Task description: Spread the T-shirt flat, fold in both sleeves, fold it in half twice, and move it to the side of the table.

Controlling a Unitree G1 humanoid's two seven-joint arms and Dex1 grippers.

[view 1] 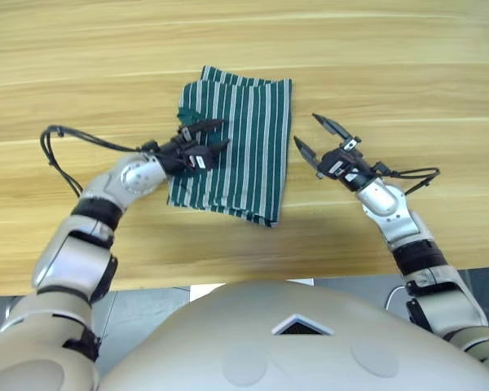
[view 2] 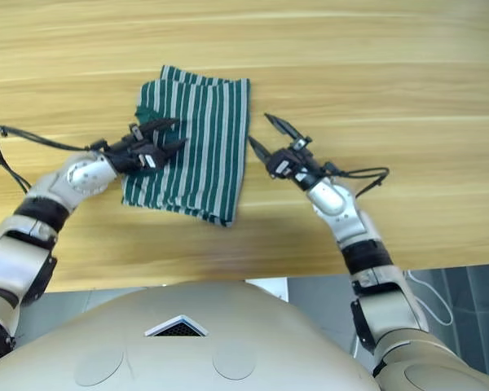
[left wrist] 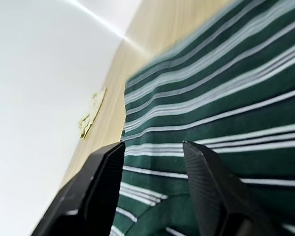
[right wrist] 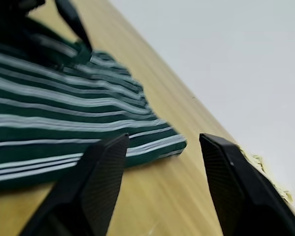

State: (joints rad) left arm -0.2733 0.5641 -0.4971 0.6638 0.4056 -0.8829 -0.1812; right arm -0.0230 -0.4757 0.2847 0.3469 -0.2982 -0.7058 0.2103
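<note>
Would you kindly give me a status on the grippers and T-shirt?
T-shirt folded, on table. Left gripper open over its left side. Right gripper open, beside its right edge, apart.

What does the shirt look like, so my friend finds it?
Look at the wooden table. Near its middle lies the folded T-shirt, the left gripper over its left edge, the right gripper beside it. Only it is dark green with thin white stripes.

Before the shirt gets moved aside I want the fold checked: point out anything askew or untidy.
The folded T-shirt lies slightly tilted against the grain of the table. Its far left corner is bunched, with a layer poking past the edge, and the near edge shows uneven layers. Nothing else stands out.
</note>
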